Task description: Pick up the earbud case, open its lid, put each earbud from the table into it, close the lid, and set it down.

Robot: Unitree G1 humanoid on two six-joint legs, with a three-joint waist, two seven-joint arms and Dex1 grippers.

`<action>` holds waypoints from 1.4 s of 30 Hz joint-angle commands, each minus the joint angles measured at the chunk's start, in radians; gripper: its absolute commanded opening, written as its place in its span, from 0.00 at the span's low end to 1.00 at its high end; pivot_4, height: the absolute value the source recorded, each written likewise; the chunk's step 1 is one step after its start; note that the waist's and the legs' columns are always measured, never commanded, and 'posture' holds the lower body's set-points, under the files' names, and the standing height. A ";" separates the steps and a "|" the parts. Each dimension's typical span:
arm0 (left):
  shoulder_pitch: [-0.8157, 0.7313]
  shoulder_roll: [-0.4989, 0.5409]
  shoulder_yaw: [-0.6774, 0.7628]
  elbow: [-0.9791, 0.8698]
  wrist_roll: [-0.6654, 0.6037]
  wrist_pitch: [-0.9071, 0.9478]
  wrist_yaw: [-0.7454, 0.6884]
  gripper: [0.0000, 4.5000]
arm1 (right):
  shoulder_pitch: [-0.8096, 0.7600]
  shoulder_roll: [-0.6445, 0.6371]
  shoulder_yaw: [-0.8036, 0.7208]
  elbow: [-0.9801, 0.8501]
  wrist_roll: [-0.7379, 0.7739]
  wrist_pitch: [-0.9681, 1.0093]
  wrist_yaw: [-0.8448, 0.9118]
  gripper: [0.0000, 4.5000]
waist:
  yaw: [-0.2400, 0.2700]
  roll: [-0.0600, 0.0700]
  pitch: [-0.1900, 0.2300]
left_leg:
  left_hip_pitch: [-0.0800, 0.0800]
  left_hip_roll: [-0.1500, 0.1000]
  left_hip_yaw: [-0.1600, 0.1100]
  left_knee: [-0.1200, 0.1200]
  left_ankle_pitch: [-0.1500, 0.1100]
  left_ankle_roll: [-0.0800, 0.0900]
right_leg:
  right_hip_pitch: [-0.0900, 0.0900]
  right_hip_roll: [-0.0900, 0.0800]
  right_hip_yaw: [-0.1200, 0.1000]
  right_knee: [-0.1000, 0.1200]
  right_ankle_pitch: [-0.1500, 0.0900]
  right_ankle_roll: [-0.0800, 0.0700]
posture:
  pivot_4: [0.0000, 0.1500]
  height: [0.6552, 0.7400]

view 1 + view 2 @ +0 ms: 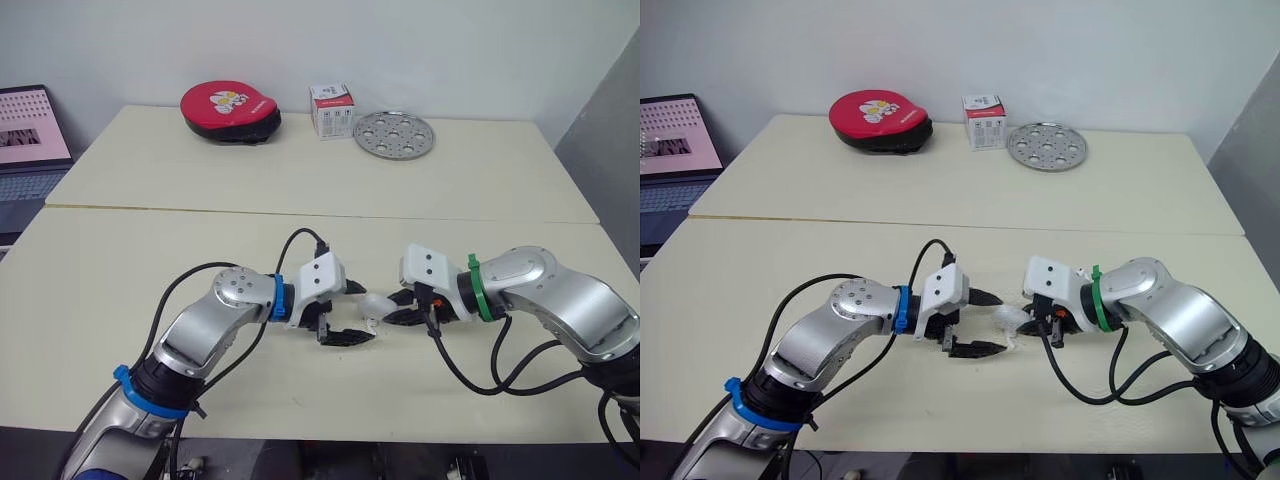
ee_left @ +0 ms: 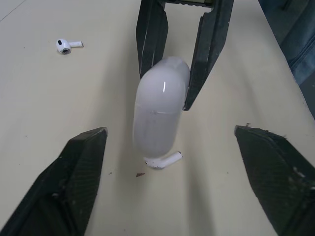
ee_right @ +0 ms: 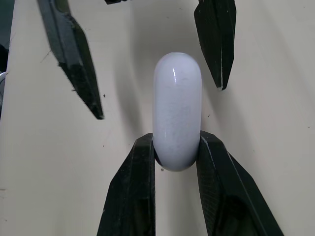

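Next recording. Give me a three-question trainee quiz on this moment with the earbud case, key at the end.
1. True or false: the right end effector is shut on the glossy white oval earbud case.
2. The left end effector is: A) open, with a finger on each side of the case, not touching it; B) shut on an earbud; C) shut on the case.
3. How many small white stemmed earbuds lie on the cream table?

Key: 1 true. 2 A. 3 two; the second lies just below the held case.
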 commanded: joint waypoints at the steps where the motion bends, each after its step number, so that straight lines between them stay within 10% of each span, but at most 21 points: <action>1: -0.017 -0.011 0.004 -0.009 0.009 -0.029 -0.007 0.64 | -0.023 0.006 -0.006 -0.019 -0.022 -0.019 0.025 0.16 | 0.000 0.000 0.000 | 0.000 0.000 0.000 0.000 0.000 0.000 | 0.000 0.000 0.000 0.000 0.000 0.000 | 1.00 1.00; 8: -0.016 -0.036 -0.014 0.001 0.032 -0.047 -0.015 0.17 | -0.017 0.023 -0.009 -0.035 -0.049 -0.025 0.048 0.16 | 0.000 0.000 0.000 | 0.000 0.000 0.000 0.001 0.000 0.000 | 0.000 0.000 0.000 0.000 0.000 0.000 | 1.00 1.00; 13: -0.005 -0.038 -0.010 0.008 0.050 -0.061 -0.021 0.17 | -0.009 0.034 -0.026 -0.046 -0.048 -0.018 0.061 0.16 | 0.000 0.000 0.000 | 0.000 0.000 0.000 0.002 0.000 0.000 | 0.000 0.000 0.000 0.001 0.000 0.000 | 1.00 1.00; 24: 0.095 -0.089 0.120 0.071 -0.038 -0.084 0.010 0.17 | -0.002 -0.051 -0.100 -0.031 -0.096 -0.147 0.104 1.00 | 0.000 0.000 0.000 | 0.000 0.000 -0.001 0.005 0.000 0.000 | 0.001 0.000 -0.001 0.002 0.000 0.000 | 1.00 1.00; 42: 0.173 -0.107 0.139 0.034 -0.128 -0.174 -0.090 0.17 | -0.014 0.052 -0.136 -0.007 -0.118 -0.149 0.048 1.00 | 0.000 0.000 0.000 | 0.000 0.000 -0.003 0.009 0.000 0.000 | 0.003 0.000 -0.002 0.006 0.000 0.000 | 1.00 1.00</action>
